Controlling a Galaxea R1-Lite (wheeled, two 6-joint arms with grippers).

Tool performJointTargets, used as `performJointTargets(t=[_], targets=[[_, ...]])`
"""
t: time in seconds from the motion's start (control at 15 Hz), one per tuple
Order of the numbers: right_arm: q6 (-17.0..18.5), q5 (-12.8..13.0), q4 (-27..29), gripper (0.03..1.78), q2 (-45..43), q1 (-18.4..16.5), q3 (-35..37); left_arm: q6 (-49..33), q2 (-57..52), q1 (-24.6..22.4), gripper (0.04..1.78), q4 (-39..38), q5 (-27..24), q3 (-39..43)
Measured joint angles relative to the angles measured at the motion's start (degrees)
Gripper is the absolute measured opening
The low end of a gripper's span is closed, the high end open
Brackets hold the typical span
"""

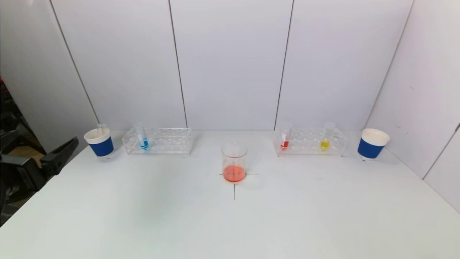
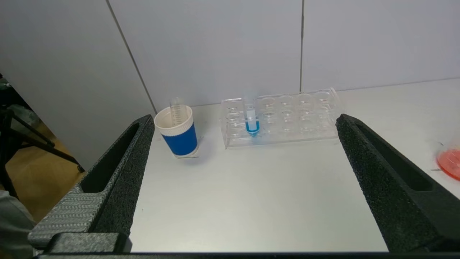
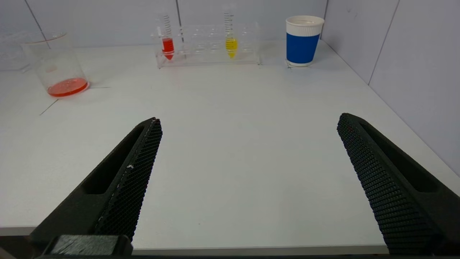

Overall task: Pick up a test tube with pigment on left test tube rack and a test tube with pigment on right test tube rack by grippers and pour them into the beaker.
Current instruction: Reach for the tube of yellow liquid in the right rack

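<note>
From the head view, the beaker (image 1: 234, 162) stands mid-worktop on a drawn cross with a shallow layer of orange-red liquid in it, the left test tube rack (image 1: 158, 141) sits along the far edge toward the left corner holding one blue tube (image 1: 142, 138), and the right test tube rack (image 1: 309, 141) mirrors it toward the right, carrying a red tube (image 1: 285, 139) and a yellow tube (image 1: 325, 138). A blue-sleeved paper cup (image 1: 99, 142) flanks the left rack with an empty tube standing in it, and a second cup (image 1: 372, 144) flanks the right rack. The left hand (image 1: 59, 154) pokes in at the worktop's left edge, well apart from the blue tube; the right hand is out of this view. Over to the left wrist view: the left hand (image 2: 244, 124) has its fingers (image 2: 122, 172) spread wide, nothing between them, with the blue tube and its rack well ahead by the far edge. Now the right wrist view: the right hand (image 3: 248, 122) is spread wide too and empty over the near edge, red and yellow tubes far ahead. The worktop (image 1: 143, 223) is plain white, boxed in by pale grey wall panels (image 1: 230, 61).
</note>
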State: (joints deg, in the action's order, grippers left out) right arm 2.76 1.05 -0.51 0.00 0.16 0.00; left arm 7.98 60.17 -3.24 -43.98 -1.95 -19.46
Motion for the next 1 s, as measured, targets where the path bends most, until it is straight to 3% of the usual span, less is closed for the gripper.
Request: performJointTargets(t=[0.27,0.73,0.87,1.0], targets=[[0.0,0.0,0.0,1.77,0.0,0.0,0.0,-0.8,-18.6,0.2,1.76,12.5,-0.2,5.1],[0.0,0.0,0.0,1.77,0.0,0.0,0.0,-5.3,-50.8,2.6,1.76,48.4,-1.4,4.6],[0.0,0.0,0.0,1.77,0.0,0.0,0.0,-5.4,-56.1,3.1,1.76,54.6,-0.5,4.6],[0.0,0.0,0.0,1.77,0.0,0.0,0.0,-5.2,-58.5,3.3,1.76,55.6,0.0,5.7]])
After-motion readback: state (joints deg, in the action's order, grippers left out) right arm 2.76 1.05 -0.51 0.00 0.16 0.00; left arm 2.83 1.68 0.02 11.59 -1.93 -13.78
